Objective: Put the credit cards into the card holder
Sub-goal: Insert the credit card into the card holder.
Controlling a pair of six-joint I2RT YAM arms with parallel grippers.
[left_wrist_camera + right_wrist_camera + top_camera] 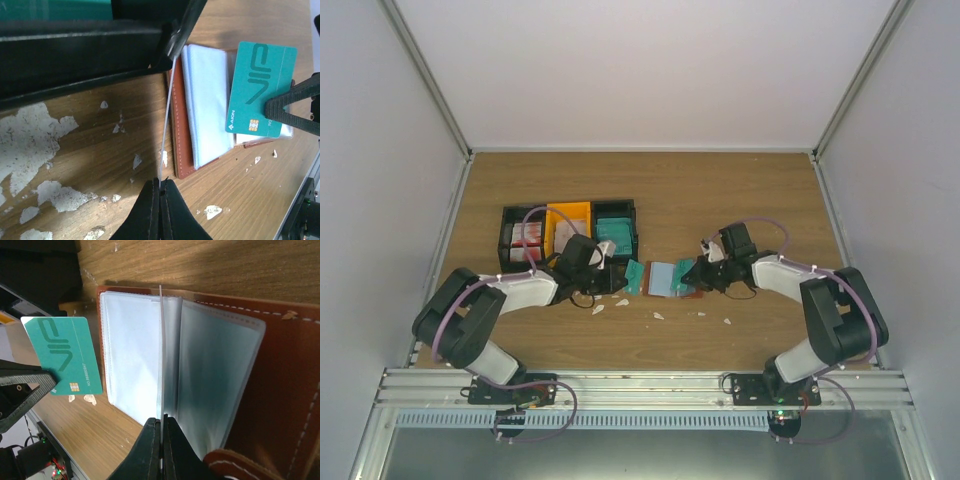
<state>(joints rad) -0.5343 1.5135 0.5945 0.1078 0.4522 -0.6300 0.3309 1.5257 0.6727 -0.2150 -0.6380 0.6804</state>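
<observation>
Both held teal cards are showing "VIP"; the right card (260, 90) is also showing "AION" beside its chip. The right gripper (161, 419) is pinching it shut over the clear pockets of the open holder (181, 150). The left gripper (160, 186) is clamping the left card (62, 355) just beside the holder's bin-side edge. The bins (570, 208) are holding a teal stack (615, 235) rightmost and reddish cards (525, 240) leftmost.
</observation>
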